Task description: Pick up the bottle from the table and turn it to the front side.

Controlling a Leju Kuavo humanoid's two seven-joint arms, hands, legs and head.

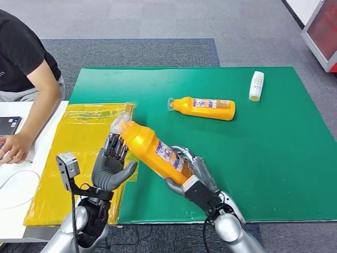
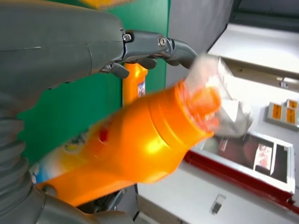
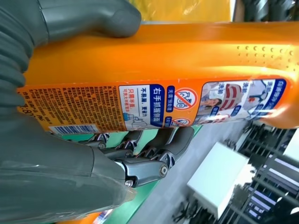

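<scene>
Across the worktop (image 1: 278, 158), a green mat carries a second orange bottle (image 1: 205, 108) and a small white bottle (image 1: 256, 85), both lying well beyond the fingers. Beside the mat, under the left hand, lies a yellow plastic sheet (image 1: 75, 142). A person's arm (image 1: 38, 113) rests on a white desk further out on that side. Above the mat's near edge, the right hand (image 1: 192, 179) grips an orange bottle (image 1: 157, 150) around its lower body, fingers (image 3: 155, 154) curled over the top and thumb beneath, the bottle tilted with its clear-wrapped cap toward the left hand (image 1: 111, 166). Its fingers (image 1: 116, 146) stand spread, their tips at the bottle's neck.
</scene>
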